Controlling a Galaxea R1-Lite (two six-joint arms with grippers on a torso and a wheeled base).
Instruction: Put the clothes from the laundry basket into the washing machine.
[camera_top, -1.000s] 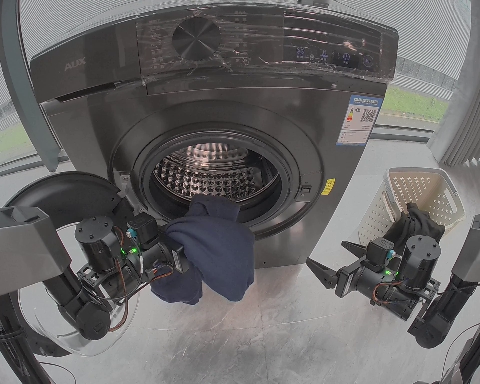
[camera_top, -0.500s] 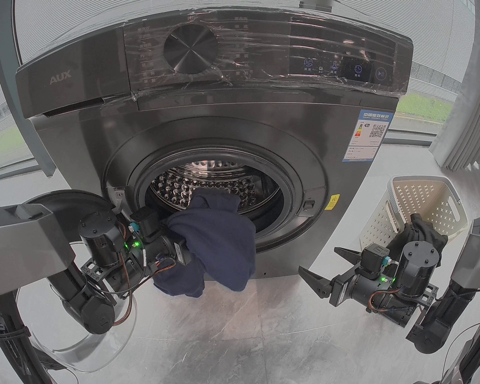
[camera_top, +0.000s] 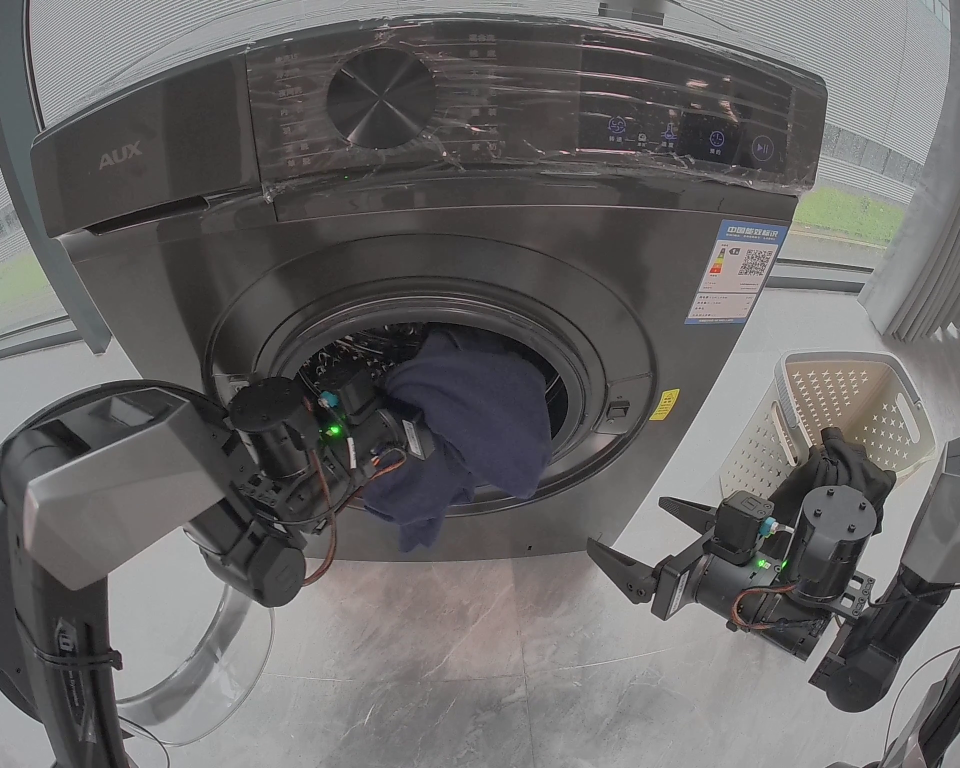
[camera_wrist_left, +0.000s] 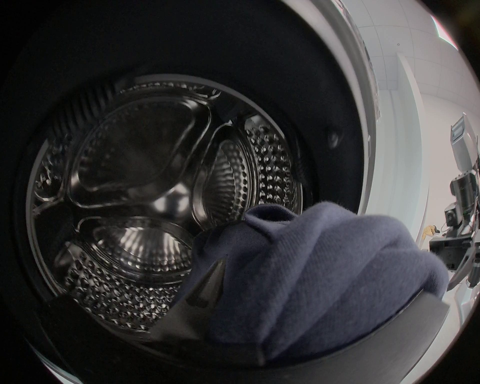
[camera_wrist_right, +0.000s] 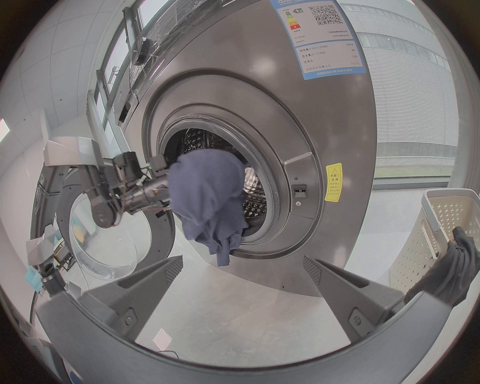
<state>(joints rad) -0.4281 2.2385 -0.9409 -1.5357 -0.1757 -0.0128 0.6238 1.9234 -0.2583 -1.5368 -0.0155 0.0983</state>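
A navy blue garment hangs over the lower rim of the washing machine's round opening, part inside the drum and part dangling outside. My left gripper is shut on it at the opening's left side. In the left wrist view the cloth bunches over one dark finger, with the steel drum behind. My right gripper hangs open and holds nothing, low over the floor right of the washer. The white laundry basket stands at the right with black clothes draped over its rim.
The washer's glass door is swung open at the lower left, beside my left arm. Grey tiled floor stretches in front of the machine. In the right wrist view the basket and black clothes lie close beside my right gripper.
My left gripper has gone forward, carrying the navy garment into the opening. The right gripper has stayed at about the same height. The head camera moved early on.
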